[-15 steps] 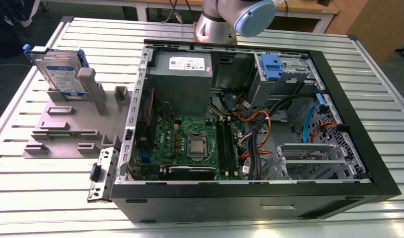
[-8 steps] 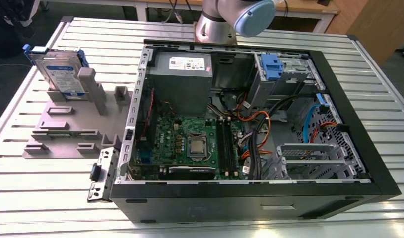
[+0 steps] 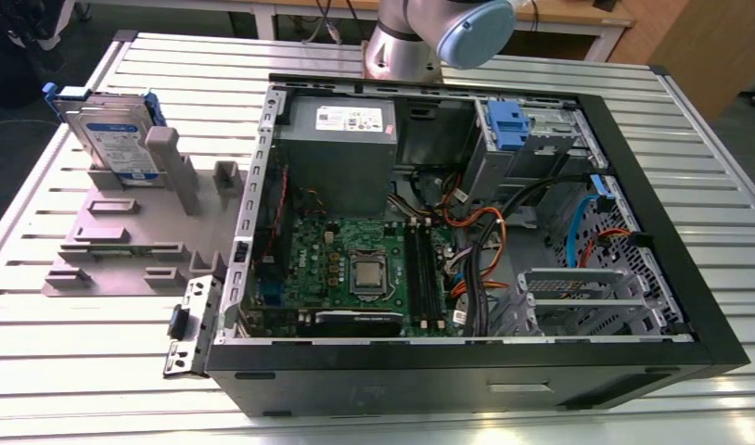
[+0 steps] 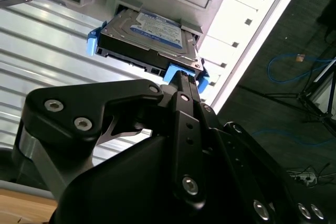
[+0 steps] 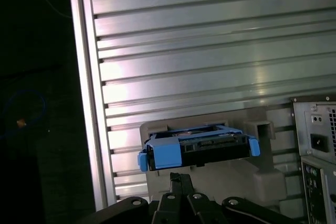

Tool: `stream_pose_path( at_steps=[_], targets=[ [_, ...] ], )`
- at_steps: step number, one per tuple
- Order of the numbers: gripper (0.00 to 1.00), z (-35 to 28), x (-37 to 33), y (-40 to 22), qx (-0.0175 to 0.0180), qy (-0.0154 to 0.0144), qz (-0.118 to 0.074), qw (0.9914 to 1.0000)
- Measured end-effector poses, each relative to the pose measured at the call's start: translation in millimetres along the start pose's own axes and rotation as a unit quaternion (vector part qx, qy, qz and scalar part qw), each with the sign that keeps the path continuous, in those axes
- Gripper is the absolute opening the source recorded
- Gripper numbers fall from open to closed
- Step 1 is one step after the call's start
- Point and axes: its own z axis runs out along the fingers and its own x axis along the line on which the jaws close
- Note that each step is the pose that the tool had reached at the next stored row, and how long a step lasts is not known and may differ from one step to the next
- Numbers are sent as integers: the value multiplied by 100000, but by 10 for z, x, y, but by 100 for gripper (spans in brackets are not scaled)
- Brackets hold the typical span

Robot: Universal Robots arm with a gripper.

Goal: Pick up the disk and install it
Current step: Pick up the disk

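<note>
Disk [image 3: 109,130] stands on edge in the grey holder [image 3: 111,243], at the exterior view's left of the open computer case [image 3: 625,176]. In the first wrist view I see my gripper [image 5: 181,178] with its fingers closed together, empty, near the disk.

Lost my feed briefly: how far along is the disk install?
Nothing looks done yet. The disk stands upright in its grey holder beside the open computer case. The end effector points at it, empty and closed. Both pickup and install remain.
</note>
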Motion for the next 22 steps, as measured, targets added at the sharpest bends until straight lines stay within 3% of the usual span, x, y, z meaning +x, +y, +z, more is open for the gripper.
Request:
stream_pose_path(
  at_steps=[22],
  targets=[
    [11, 0, 0, 0, 10, -56, 1424, 99990]
  ],
)
